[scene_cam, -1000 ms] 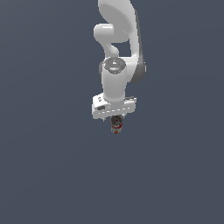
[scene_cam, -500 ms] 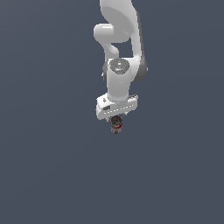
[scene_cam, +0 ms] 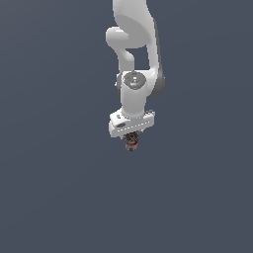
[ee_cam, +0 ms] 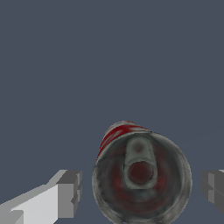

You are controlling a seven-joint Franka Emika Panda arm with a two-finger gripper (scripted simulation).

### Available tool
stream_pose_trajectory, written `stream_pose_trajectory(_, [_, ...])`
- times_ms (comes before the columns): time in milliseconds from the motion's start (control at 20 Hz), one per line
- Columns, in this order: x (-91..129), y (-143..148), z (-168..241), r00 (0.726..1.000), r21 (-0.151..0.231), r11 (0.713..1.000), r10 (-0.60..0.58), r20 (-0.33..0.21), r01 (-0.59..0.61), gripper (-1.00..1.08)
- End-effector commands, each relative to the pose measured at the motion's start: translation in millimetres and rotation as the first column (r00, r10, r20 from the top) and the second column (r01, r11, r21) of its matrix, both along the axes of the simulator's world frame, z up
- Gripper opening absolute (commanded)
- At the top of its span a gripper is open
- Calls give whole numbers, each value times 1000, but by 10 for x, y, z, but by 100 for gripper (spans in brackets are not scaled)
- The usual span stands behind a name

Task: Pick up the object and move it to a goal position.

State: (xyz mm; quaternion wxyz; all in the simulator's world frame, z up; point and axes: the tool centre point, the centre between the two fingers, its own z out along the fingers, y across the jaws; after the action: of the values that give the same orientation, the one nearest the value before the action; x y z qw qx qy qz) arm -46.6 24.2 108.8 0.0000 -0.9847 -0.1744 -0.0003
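Small red-and-white labelled tin can [ee_cam: 141, 175], grey metal lid: likely rigid, light, smooth-sided. Gripper [ee_cam: 142, 190] fingers stood spread either side of can, untouching. Best hold: mid-wall.

Simulated scene: flat grey void, untextured white arm [scene_cam: 133, 74], no furnishings.

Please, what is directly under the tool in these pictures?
The soup can stands upright under the open tool, lid up, between the two fingers, a gap on each side. The surface beneath the can is covered by it.
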Motion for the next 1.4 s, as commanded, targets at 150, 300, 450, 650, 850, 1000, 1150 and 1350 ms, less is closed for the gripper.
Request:
stream_pose_trajectory(150, [-11,1,-245,1000,0,1000,3,-1,-3,100])
stream_pose_trajectory(300, [-5,1,-304,1000,0,1000,3,-1,-3,100])
stream_pose_trajectory(450, [-3,1,-314,1000,0,1000,3,-1,-3,-100])
stream_pose_trajectory(650, [-3,1,-314,1000,0,1000,3,-1,-3,-100])
stream_pose_trajectory(850, [-3,1,-314,1000,0,1000,3,-1,-3,-100])
stream_pose_trajectory(1000, [-4,-6,-302,1000,-1,1000,3,-1,-3,-100])
stream_pose_trajectory(1150, [3,-13,-258,1000,-1,1000,3,-1,-3,-100])
stream_pose_trajectory(1350, [27,-35,-120,1000,-1,1000,3,-1,-3,-100])
